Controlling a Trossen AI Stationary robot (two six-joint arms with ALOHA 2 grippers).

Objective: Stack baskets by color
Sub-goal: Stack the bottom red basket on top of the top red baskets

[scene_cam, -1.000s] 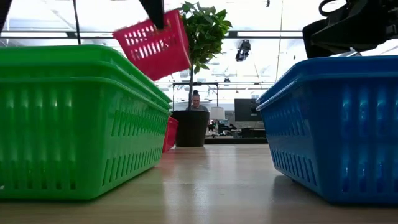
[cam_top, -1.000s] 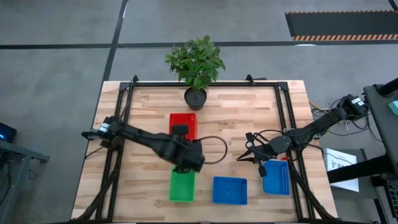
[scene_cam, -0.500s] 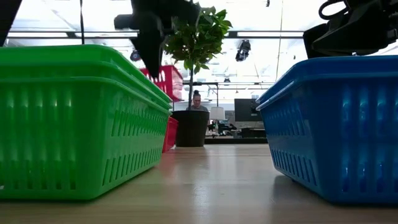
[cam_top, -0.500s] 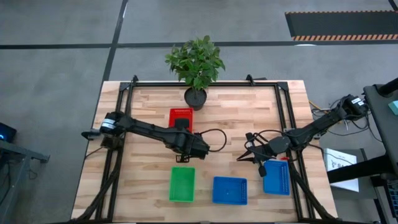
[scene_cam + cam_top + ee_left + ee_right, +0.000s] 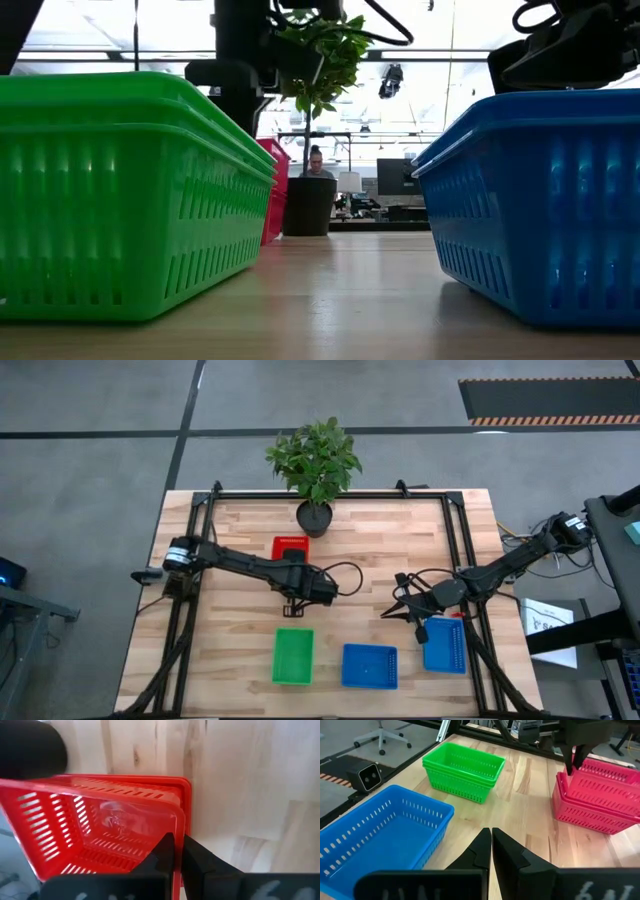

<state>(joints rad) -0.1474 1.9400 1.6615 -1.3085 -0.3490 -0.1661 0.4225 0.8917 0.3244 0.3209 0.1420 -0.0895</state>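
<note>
By the plant pot (image 5: pixel 314 518), your left gripper (image 5: pixel 176 851) pinches the top red basket's (image 5: pixel 107 827) rim over the red stack (image 5: pixel 600 795), fingers closed on thin, light, flexy plastic; right gripper (image 5: pixel 491 845) waits shut.

Red (image 5: pixel 600 795), green (image 5: pixel 462 772), blue (image 5: pixel 375 837) baskets, prob. stacked.

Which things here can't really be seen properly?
- Red baskets: high view, left arm covers part of the stack.
- Right-hand blue basket: high view, partly under the right arm.
- Green baskets: low view, cut off by the frame's left edge.
- Person: low view, mostly behind the plant pot.
</note>
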